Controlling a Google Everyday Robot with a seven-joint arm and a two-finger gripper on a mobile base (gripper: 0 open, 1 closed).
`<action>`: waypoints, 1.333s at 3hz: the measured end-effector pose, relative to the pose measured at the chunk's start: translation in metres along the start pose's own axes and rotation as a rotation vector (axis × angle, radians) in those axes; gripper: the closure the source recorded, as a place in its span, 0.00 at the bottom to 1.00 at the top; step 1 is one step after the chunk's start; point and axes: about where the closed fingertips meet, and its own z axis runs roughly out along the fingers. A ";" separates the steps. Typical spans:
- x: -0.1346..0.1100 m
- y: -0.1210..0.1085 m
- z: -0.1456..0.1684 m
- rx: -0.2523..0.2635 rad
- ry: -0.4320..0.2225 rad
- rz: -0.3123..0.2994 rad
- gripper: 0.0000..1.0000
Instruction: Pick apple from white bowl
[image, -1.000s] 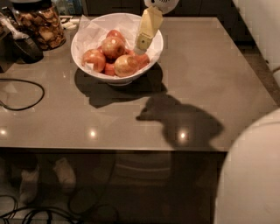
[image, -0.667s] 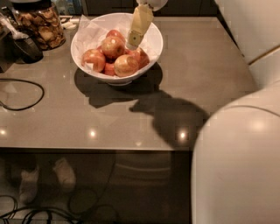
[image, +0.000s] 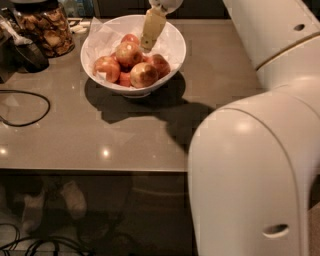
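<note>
**Item 1. The apple** (image: 129, 53): red-orange with a pale gold patch and glossy. It sits highest in the heap at the middle of the bowl. Nothing lies over it, so it is probably the easiest fruit to reach from above.

**Item 2. Other apples**: one golden at the front (image: 144, 75), one at the left (image: 106, 67), one at the right (image: 159, 64) and one behind (image: 131, 38). They are packed against item 1 and prop it up (any of them may roll if nudged).

**Item 3. The white bowl** (image: 175, 40): wide and glossy, lined with crumpled paper (image: 100, 39). The paper likely cushions the fruit and keeps it bunched at the centre.

**Item 4. The gripper** (image: 146, 45): pale yellow, reaching down over the far rim into the bowl. Its tip is just beside the upper right of item 1, between that apple and the right-hand one. It holds nothing. Whether it is parted or closed cannot be told from this view. Judged stage: approach, grasp not yet made.

**Item 5. The table** (image: 220, 75): grey-brown, with the bowl near its far edge.

**Item 6. Glass jar** (image: 47, 27) of brown snacks, far left and close beside the bowl. A dark cable (image: 30, 107) loops nearer the front.

**Item 7. Robot arm housing** (image: 250, 165): white, filling the right foreground.
</note>
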 end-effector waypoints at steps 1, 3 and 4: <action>-0.005 -0.007 0.012 -0.011 -0.001 0.011 0.23; -0.015 -0.009 0.038 -0.055 0.004 0.028 0.25; -0.024 -0.009 0.050 -0.074 0.002 0.032 0.27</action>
